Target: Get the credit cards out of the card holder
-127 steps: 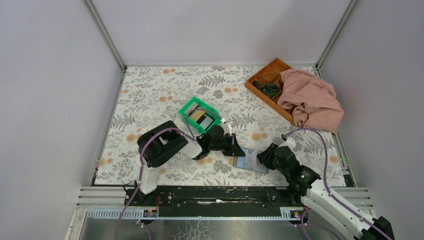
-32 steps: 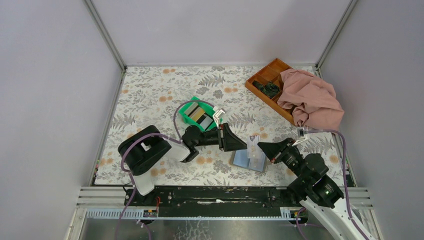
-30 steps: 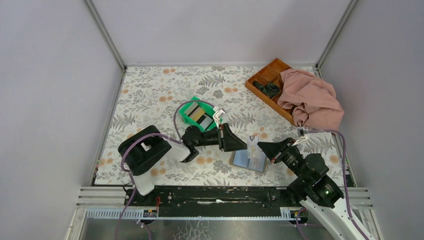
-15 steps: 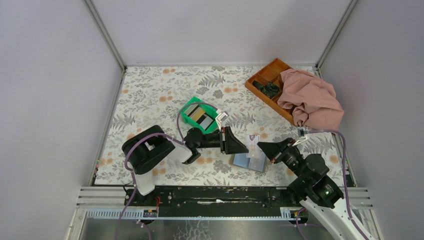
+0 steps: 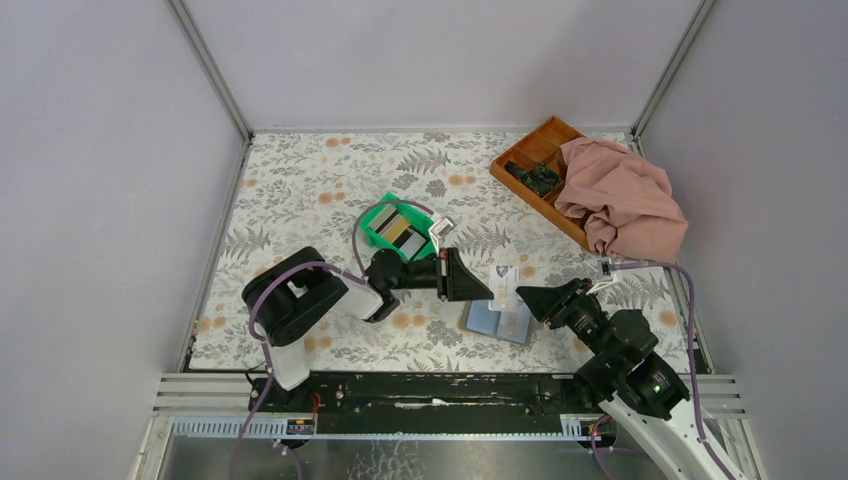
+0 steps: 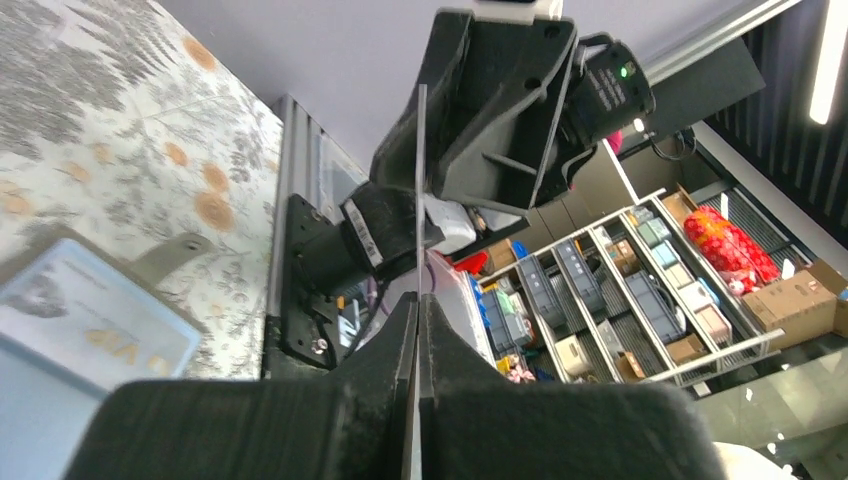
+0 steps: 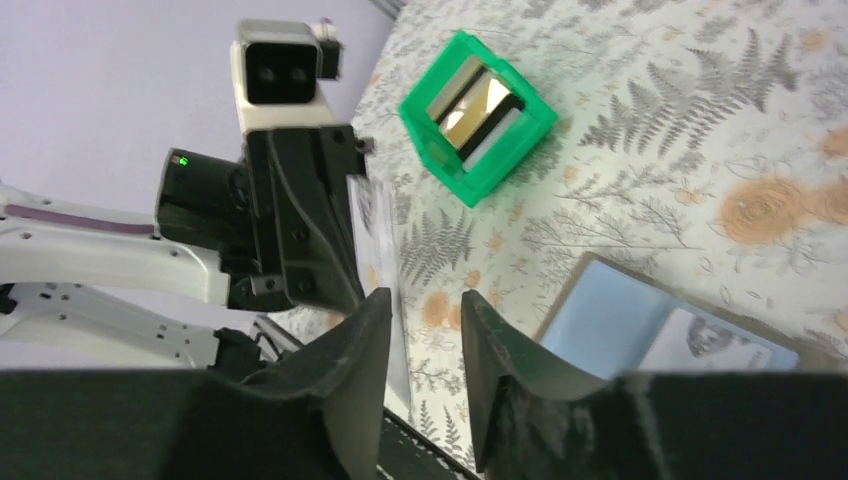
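A whitish credit card (image 5: 503,284) stands upright in the air between my two grippers, above the card holder (image 5: 497,321). My left gripper (image 5: 489,289) is shut on it; the left wrist view shows the card (image 6: 417,190) edge-on, pinched between the pads (image 6: 417,300). My right gripper (image 5: 523,294) faces it from the right with its jaws open (image 7: 425,305); the card (image 7: 380,235) lies beside the left finger. The pale blue card holder (image 7: 625,325) lies open on the table with another card in it. More credit cards (image 5: 401,233) sit in the green bin (image 5: 377,222).
An orange-brown compartment tray (image 5: 532,152) stands at the back right, partly under a pink cloth (image 5: 622,200). The green bin (image 7: 478,118) is just behind the left arm. The floral table cover ends at walls on three sides.
The left gripper has closed on the raised card and the right gripper has opened off it. The card has shifted slightly up and left. The holder has not moved.
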`<action>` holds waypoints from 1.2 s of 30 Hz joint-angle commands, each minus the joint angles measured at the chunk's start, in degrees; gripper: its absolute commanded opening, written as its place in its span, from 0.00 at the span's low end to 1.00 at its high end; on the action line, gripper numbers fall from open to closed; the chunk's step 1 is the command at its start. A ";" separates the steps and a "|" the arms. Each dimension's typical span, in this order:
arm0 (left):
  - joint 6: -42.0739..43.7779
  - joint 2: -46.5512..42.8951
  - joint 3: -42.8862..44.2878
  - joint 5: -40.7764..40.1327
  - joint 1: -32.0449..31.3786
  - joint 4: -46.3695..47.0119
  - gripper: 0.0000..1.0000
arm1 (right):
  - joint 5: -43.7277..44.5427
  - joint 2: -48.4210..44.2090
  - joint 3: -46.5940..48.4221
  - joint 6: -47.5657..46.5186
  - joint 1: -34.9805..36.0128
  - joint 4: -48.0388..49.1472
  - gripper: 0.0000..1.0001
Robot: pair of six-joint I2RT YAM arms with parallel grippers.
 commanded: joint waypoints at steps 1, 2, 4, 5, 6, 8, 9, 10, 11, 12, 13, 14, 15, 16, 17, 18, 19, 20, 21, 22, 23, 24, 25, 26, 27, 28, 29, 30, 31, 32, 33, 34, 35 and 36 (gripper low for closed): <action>-0.29 -2.27 2.17 8.17 7.66 -2.31 0.00 | 7.39 -0.74 4.29 -3.15 0.32 -6.12 0.47; 0.83 -3.34 2.22 9.56 9.93 -5.57 0.00 | 9.15 -0.73 5.07 -3.95 0.32 -7.41 0.50; 7.37 -6.19 3.58 12.33 14.41 -18.22 0.00 | 11.82 -0.70 6.31 -5.82 0.34 -10.06 0.51; 12.53 -7.84 5.10 12.97 16.44 -27.27 0.00 | 12.59 -0.50 6.75 -6.53 0.33 -10.71 0.51; 20.88 -9.80 7.78 12.07 18.06 -41.55 0.00 | 13.08 -0.25 6.97 -7.09 0.33 -11.20 0.51; 40.94 -12.56 16.19 2.24 19.26 -72.72 0.00 | 13.15 0.52 6.78 -7.68 0.32 -11.23 0.51; 46.88 -13.03 19.57 -3.48 19.32 -81.69 0.00 | 12.82 1.07 6.45 -7.73 0.32 -10.84 0.51; 51.02 -13.04 21.60 -5.28 19.80 -85.71 0.00 | 12.27 1.75 5.95 -7.70 0.37 -10.25 0.51; 53.32 -12.87 22.63 -4.34 20.86 -86.92 0.00 | 11.60 2.48 5.38 -7.67 0.37 -9.42 0.51; 54.58 -12.58 23.17 -2.10 23.01 -87.08 0.00 | 10.64 3.48 4.82 -7.61 0.32 -8.51 0.51; 57.03 -11.94 24.58 0.08 24.61 -88.70 0.00 | 9.64 4.50 4.24 -7.70 0.32 -7.77 0.51; 59.96 -11.14 26.21 0.58 25.79 -91.75 0.00 | 8.52 5.81 3.94 -7.85 0.33 -7.14 0.51; 62.57 -10.28 28.36 -0.99 26.83 -95.15 0.00 | 7.50 7.22 3.79 -8.10 0.36 -6.64 0.51; 65.48 -9.34 30.44 -3.09 27.62 -99.23 0.00 | 6.17 8.62 3.70 -8.48 0.36 -6.22 0.52; 68.68 -8.14 33.06 -4.34 28.25 -103.03 0.00 | 5.52 10.14 3.59 -9.02 0.32 -5.78 0.52; 71.39 -7.13 35.57 -5.05 29.07 -107.02 0.00 | 4.58 11.54 3.58 -9.51 0.32 -5.20 0.52; 74.40 -5.88 37.69 -4.74 29.75 -110.44 0.00 | 3.25 13.05 3.48 -9.92 0.34 -4.70 0.52; 77.70 -4.69 41.38 -4.37 30.48 -114.92 0.00 | 2.14 15.07 3.43 -10.36 0.29 -4.21 0.52; 80.73 -3.79 43.40 -4.12 30.90 -119.61 0.00 | 1.23 16.38 3.22 -10.74 0.34 -3.63 0.52; 82.91 -3.44 44.90 -4.92 31.11 -121.99 0.00 | 0.27 17.69 2.97 -10.91 0.32 -2.96 0.52; 84.13 -3.47 45.92 -6.33 31.22 -122.82 0.00 | -0.67 18.90 2.41 -11.04 0.32 -1.87 0.52; 85.34 -3.62 46.73 -7.50 31.34 -124.05 0.00 | -1.53 20.12 1.79 -11.16 0.32 -0.57 0.52; 87.07 -3.43 48.12 -7.73 31.45 -126.10 0.00 | -2.46 21.51 1.13 -11.26 0.33 0.70 0.52; 88.84 -2.80 50.05 -8.01 31.54 -128.86 0.00 | -3.34 22.85 0.57 -11.41 0.32 2.21 0.52; 89.85 -2.07 51.85 -8.63 31.55 -131.42 0.00 | -4.31 24.46 0.12 -11.56 0.32 3.75 0.52; 90.73 -0.93 53.91 -9.20 31.53 -134.11 0.00 | -4.98 26.03 -0.27 -11.71 0.32 5.04 0.52; 91.64 0.25 55.84 -9.62 31.50 -136.84 0.00 | -5.58 27.84 -0.66 -11.85 0.33 6.32 0.52; 92.04 1.20 57.37 -10.20 31.58 -138.90 0.00 | -6.31 29.64 -0.90 -12.02 0.32 7.53 0.52; 92.32 2.20 58.61 -10.79 31.55 -140.51 0.00 | -6.83 31.15 -1.09 -12.05 0.32 8.71 0.52; 92.42 2.80 59.42 -11.00 31.54 -141.41 0.00 | -7.28 32.66 -1.19 -12.25 0.32 9.51 0.52; 92.48 3.03 59.63 -11.33 31.55 -141.55 0.00 | -7.73 33.90 -1.41 -12.36 0.34 10.92 0.52; 92.43 3.34 59.91 -11.76 31.34 -142.23 0.00 | -7.86 34.89 -1.62 -12.47 0.32 11.66 0.52; 92.37 3.74 60.30 -12.72 31.25 -143.14 0.00 | -7.92 35.74 -1.87 -12.49 0.32 12.21 0.52; 92.10 4.47 60.80 -14.17 31.02 -144.33 0.00 | -7.88 36.40 -2.12 -12.69 0.32 12.74 0.52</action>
